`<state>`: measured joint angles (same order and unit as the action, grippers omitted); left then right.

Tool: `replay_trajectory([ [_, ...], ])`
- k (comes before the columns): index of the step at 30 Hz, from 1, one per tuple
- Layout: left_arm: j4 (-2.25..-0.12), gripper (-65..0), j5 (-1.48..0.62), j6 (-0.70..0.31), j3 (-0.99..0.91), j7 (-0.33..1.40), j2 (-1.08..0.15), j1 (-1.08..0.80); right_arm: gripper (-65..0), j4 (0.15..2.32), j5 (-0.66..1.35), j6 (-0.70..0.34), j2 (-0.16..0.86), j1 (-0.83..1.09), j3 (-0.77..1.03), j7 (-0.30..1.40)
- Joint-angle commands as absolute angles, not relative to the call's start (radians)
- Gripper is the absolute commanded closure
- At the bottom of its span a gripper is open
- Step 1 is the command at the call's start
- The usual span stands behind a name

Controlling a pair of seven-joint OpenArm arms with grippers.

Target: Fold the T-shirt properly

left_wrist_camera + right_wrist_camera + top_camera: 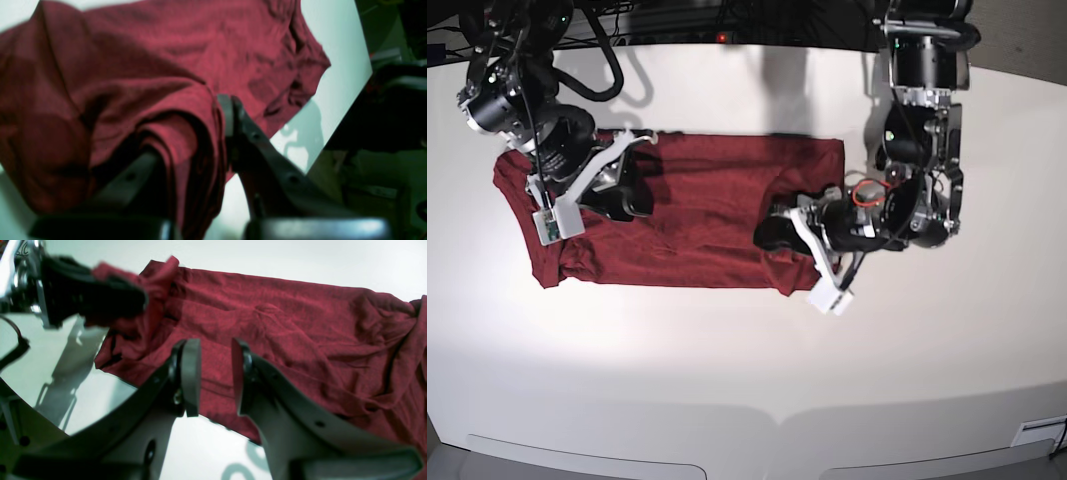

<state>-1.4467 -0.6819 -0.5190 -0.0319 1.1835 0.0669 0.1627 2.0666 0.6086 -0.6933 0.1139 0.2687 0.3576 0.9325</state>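
T-shirt (140, 66) cloth sits bunched and pinched in the left pincer (213, 133) at one side edge, while the right pincer (216, 373) hovers spread above the far side, the garment lying wrinkled on the white bench (747, 360), so an uneven drag could skew the fold.

One T-shirt (697, 215), one table (747, 370), two robot arms.

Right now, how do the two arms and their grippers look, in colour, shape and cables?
Both arms are black with silver metal joints. The left gripper has dark curved fingers. The right gripper has grey fingers with flat pads. Each wrist carries a white camera mount; a red cable loops at the left arm.
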Motion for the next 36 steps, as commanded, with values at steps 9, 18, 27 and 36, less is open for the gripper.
replay_trajectory([
  [9,-1.466,-31.0,-1.006,-0.527,0.112,1.13,0.072,0.175,-16.7,2.086,0.631,-0.698,0.119,0.26,0.36,0.898],
  [18,-1.466,-31.0,-0.674,-0.526,0.349,0.927,0.071,0.208,-16.7,2.086,0.627,-0.698,0.119,0.26,0.36,0.899],
  [27,-1.466,-30.9,-0.31,-0.523,0.346,1.024,0.063,0.281,-16.7,2.041,0.666,-0.698,0.119,0.26,0.337,0.893],
  [36,-1.466,-30.9,-0.07,-0.434,0.347,0.963,0.002,0.285,-16.7,1.853,0.369,-0.698,0.119,0.088,0.012,0.86],
])
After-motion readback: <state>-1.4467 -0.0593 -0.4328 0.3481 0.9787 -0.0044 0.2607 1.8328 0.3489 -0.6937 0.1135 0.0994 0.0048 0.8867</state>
